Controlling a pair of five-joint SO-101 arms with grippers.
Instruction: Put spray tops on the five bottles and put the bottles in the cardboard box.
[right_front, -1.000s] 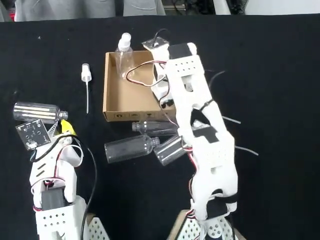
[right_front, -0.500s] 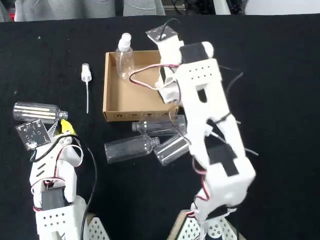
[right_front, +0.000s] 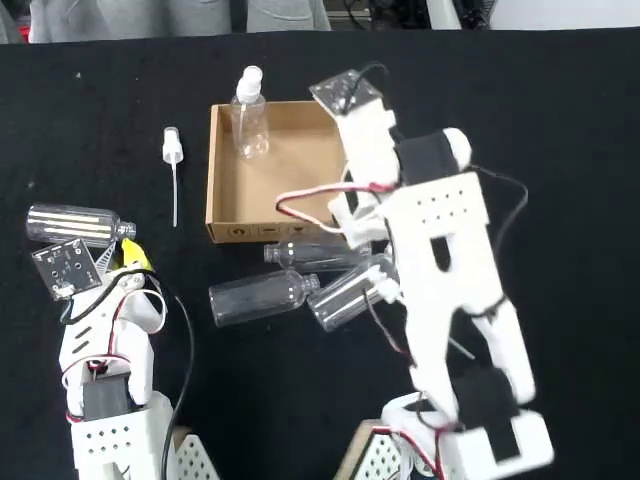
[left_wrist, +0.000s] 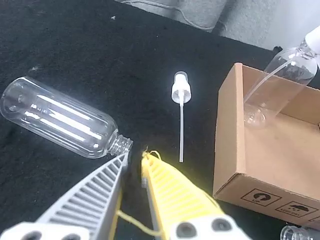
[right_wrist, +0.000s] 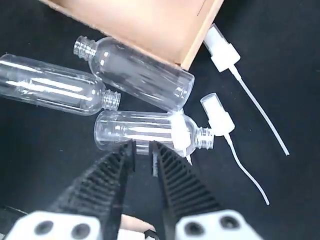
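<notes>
Right gripper (right_wrist: 143, 149), nearly closed and empty, has the nearest bottle (right_wrist: 145, 131) just ahead of its tips, long axis crosswise to the jaws, neck toward a loose top (right_wrist: 215, 114).

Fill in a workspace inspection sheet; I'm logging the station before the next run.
Surface: black table.
Job's things: cardboard box holds one capped bottle; uncapped bottle by left gripper, three uncapped bottles before the box; spray top left of box, three spray tops by its corner.
Clutter: nothing seen.
Grippers: left gripper and right gripper shut, empty.
Cables: red and white wires loop over the box.
Surroundings: grey fabric beyond the far edge.
</notes>
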